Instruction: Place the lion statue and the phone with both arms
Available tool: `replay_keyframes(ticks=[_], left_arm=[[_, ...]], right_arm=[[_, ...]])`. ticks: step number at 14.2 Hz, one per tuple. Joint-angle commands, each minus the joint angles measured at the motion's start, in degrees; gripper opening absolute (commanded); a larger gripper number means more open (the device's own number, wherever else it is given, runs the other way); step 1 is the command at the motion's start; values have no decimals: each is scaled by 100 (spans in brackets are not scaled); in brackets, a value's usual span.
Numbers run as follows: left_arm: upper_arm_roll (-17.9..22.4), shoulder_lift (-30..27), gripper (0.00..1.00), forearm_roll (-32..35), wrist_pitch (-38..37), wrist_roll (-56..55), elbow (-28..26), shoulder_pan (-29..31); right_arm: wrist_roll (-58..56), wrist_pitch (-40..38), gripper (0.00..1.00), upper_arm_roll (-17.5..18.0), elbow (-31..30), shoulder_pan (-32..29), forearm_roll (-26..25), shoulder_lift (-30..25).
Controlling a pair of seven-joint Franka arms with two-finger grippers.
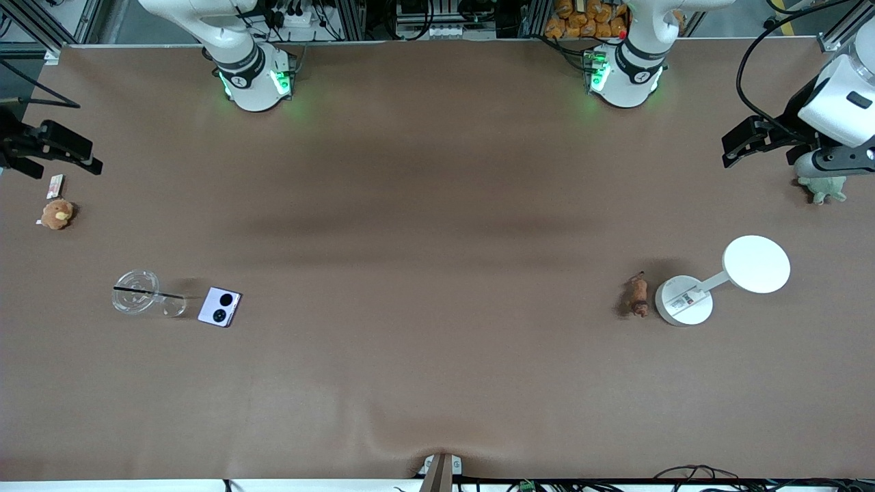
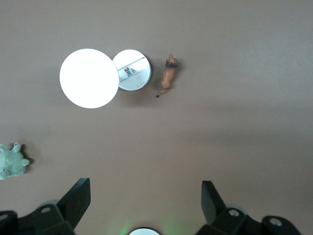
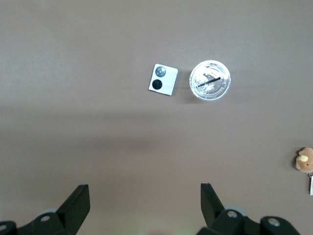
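The lion statue (image 1: 638,294) (image 2: 169,76), a small orange-brown figurine, lies on the brown table toward the left arm's end, right beside a white stand's round base (image 1: 683,301). The phone (image 1: 219,307) (image 3: 163,79), pale lavender with two black circles, lies flat toward the right arm's end, beside a clear cup (image 1: 137,292). My left gripper (image 1: 735,147) (image 2: 145,188) hangs open and empty in the air at the left arm's end of the table, above the green plush turtle (image 1: 824,188). My right gripper (image 1: 82,154) (image 3: 145,191) hangs open and empty at the right arm's end, above a small card (image 1: 55,184).
The white stand carries a round disc (image 1: 756,264) (image 2: 88,78) on an arm. The clear cup (image 3: 210,80) holds a black straw. A tan plush toy (image 1: 57,214) (image 3: 305,159) sits near the card. The turtle (image 2: 11,162) sits near the table's edge.
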Motion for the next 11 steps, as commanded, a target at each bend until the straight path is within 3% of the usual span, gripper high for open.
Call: replay_keyframes(ticks=[1, 11], left_arm=[[-17, 81, 100, -122, -61, 123, 196, 16], [-43, 214, 100, -218, -61, 115, 303, -10]], right_arm=[[90, -68, 100, 434, -161, -424, -145, -180], [98, -156, 100, 426, -144, -362, -313, -153]])
